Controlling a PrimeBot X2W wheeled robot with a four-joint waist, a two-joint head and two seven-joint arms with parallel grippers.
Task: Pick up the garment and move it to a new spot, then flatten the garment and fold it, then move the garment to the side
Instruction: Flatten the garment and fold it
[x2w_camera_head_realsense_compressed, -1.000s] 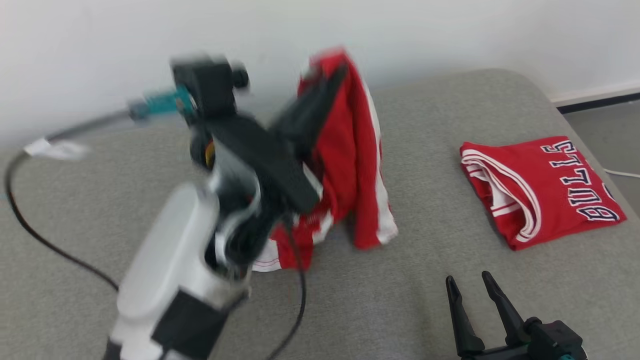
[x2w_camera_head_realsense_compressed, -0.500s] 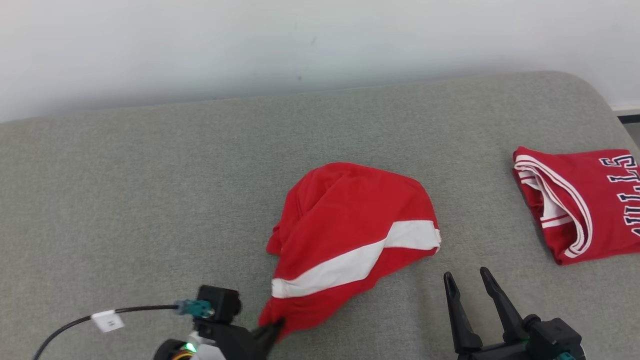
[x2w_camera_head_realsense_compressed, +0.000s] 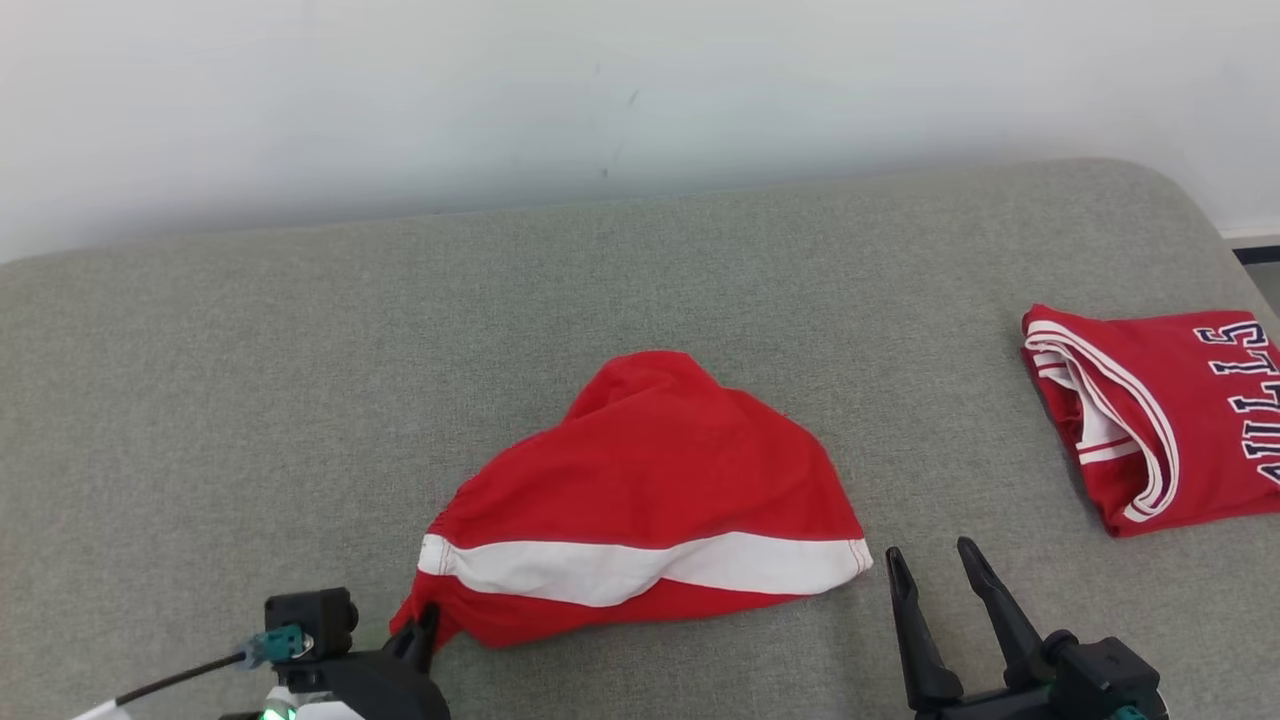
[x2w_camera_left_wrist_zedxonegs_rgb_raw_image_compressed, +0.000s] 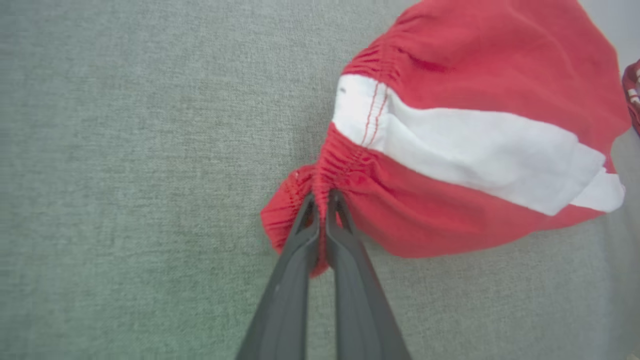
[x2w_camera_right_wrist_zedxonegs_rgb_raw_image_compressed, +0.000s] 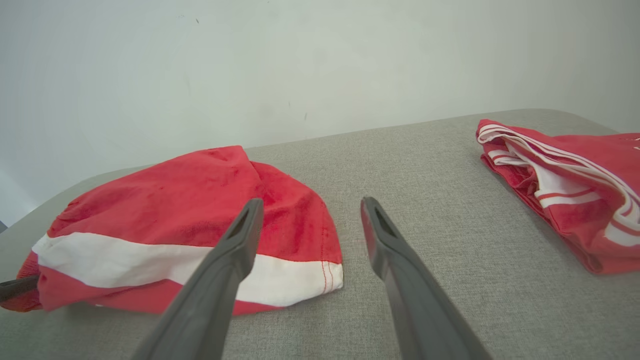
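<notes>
Head view: red garment with 1 white stripe lies crumpled midway on the grey cushion.
Left gripper: jaws pressed together, pinching the garment's gathered waistband.
Right gripper: jaws spread, just beside the garment's hem.
Folded jersey: well apart, on the right.

L gripper is sitting low at the lower-left corner of head view, fingers pointing up and a bit right. Its jaws are pressed together, pinching the gathered elastic edge of the garment. In L wrist view the two dark fingers are running up side by side w/ red cloth squeezed btwn the tips. L wrist is showing a black camera block w/ teal plug. R gripper is resting at lower right, fingers pointing up and leaning slightly left, jaws spread apart. In R wrist view they're splaying in a V.
</notes>
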